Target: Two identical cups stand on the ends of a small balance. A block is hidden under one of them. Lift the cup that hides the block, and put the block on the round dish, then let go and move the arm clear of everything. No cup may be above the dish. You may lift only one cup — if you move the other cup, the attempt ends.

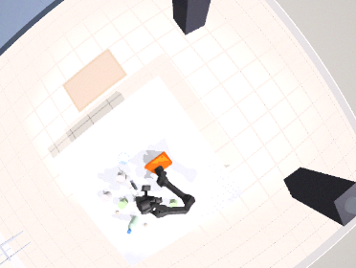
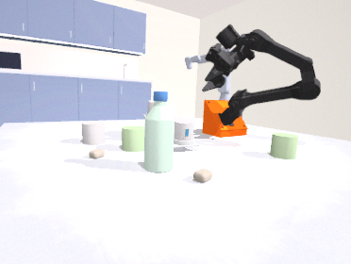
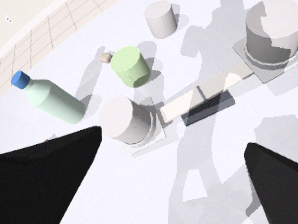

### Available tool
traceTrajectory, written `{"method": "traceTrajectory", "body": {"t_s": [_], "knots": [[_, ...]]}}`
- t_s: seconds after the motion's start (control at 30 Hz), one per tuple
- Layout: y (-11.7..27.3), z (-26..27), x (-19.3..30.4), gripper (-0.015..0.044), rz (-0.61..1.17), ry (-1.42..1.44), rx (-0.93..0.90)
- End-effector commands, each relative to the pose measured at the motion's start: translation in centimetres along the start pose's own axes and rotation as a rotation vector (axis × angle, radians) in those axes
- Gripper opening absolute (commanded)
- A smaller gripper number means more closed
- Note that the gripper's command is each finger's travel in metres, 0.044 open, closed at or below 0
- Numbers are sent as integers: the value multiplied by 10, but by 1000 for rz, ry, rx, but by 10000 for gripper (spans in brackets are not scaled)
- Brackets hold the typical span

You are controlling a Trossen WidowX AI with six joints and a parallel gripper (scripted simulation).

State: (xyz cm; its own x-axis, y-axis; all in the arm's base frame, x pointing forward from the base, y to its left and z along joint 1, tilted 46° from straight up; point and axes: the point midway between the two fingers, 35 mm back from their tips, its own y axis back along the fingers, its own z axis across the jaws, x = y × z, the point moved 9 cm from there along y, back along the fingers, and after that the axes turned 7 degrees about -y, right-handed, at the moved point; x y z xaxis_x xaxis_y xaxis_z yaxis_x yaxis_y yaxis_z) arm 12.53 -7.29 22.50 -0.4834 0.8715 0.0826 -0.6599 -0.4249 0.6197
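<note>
My gripper (image 2: 212, 88) (image 3: 173, 141) is open and empty, high above the table. In the wrist view, the balance beam (image 3: 180, 104) runs from lower left to upper right over a dark base (image 3: 209, 108). One pale grey cup (image 3: 125, 119) (image 2: 184, 132) stands on its nearer end; the identical cup (image 3: 272, 32) (image 1: 122, 177) stands on its far end. The fingertips are below the nearer cup in the wrist picture, touching nothing. I cannot tell which end is lower. No block shows. A pale round outline (image 1: 119, 158), possibly the dish, lies beyond the far cup in the top view.
A loose grey cup (image 1: 106, 195) (image 2: 93, 133) (image 3: 161, 20), a green cup (image 1: 122, 204) (image 2: 133, 139) (image 3: 130, 66) and a blue-capped bottle (image 1: 134, 221) (image 2: 158, 143) (image 3: 56, 100) stand near the balance. Another green cup (image 2: 284, 146) stands right. Small stones (image 2: 96, 154) (image 2: 203, 175) lie about.
</note>
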Motion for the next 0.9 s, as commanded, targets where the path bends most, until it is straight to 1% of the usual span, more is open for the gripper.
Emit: {"method": "traceTrajectory", "body": {"t_s": [0.0,0.33,0.87], "knots": [[3,-6,-32,440,33,230,-11],[6,-27,-75,440,58,548,-57],[4,-26,-76,440,70,568,-57]]}}
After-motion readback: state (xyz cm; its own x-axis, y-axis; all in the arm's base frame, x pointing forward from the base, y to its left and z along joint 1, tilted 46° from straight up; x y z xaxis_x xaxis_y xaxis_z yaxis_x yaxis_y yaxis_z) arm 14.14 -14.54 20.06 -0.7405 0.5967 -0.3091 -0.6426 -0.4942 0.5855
